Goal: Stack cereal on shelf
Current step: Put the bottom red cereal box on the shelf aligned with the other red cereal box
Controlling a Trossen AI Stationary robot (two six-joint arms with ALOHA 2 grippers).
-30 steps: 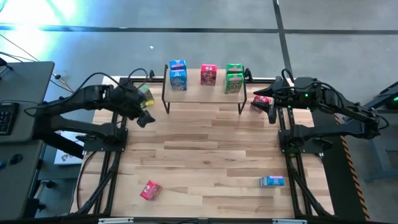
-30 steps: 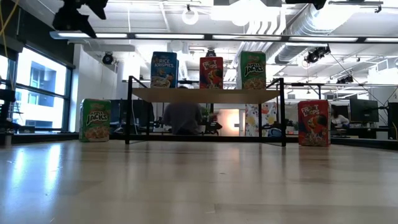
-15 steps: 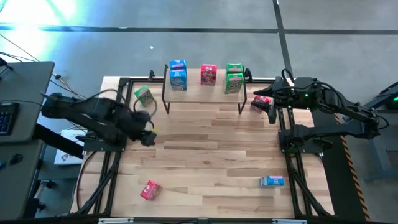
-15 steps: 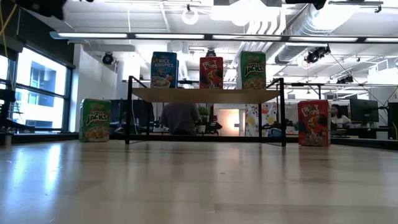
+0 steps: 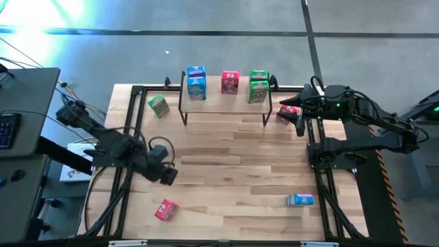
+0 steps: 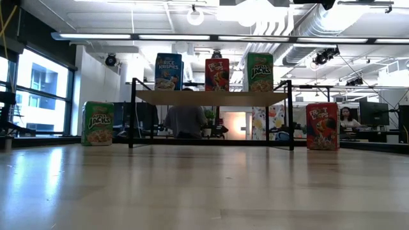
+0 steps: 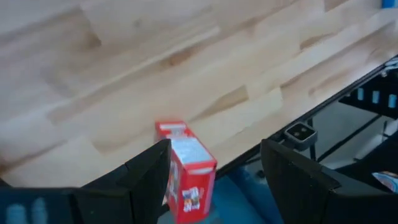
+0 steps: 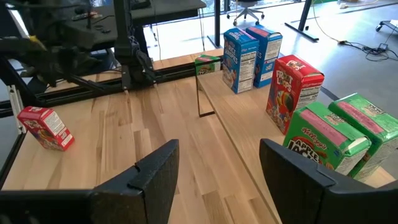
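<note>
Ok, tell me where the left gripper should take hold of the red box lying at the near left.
The left gripper hangs open well above the table, still short of that red box. It lies tilted on the tabletop, so probably come straight down on it and close across its two long narrow sides, near mid-length.

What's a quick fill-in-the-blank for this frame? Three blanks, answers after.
The lying box nearest the left pincer is coloured ___. The green box on the table stands on the ___ arm's side of the shelf. The right pincer sits beside the shelf, its fingers ___.
Missing words: pink-red; left; open.
</note>
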